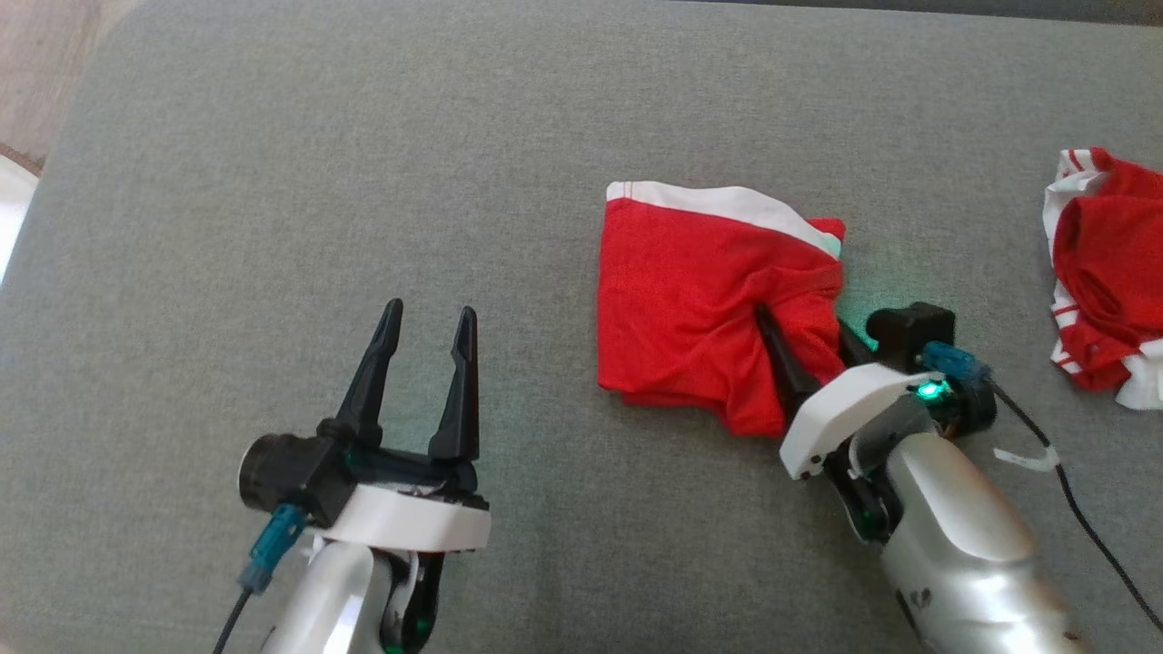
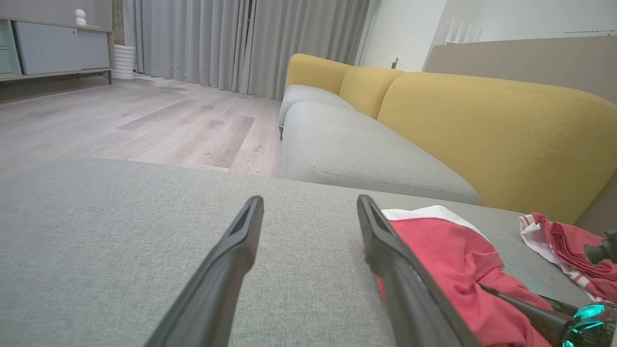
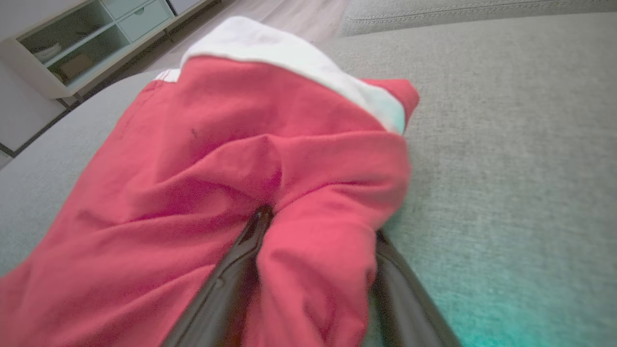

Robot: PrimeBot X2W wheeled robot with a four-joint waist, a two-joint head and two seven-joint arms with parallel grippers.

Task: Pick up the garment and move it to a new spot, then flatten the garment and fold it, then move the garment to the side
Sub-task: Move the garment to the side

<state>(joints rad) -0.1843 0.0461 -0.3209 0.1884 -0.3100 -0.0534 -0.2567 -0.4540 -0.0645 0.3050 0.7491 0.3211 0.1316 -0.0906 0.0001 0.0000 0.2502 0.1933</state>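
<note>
Our left gripper (image 1: 430, 311) hangs over the flat grey woven-fabric cushion (image 1: 363, 182) at the lower left, fingers (image 2: 226, 270) spread wide and holding nothing; the red jersey garment with the white band (image 1: 681, 291) lies crumpled on that cushion, a bit right of centre; our right gripper (image 1: 804, 331) is at its near right corner, dark fingers (image 3: 231, 274) set wide on either side of a raised ridge of red cloth; a second, red-and-white striped garment (image 1: 1108, 263) sits bunched well apart at the right edge.

Left end effector (image 1: 431, 309) fingers spread, right end effector (image 1: 804, 331) tilted, fingers apart
</note>
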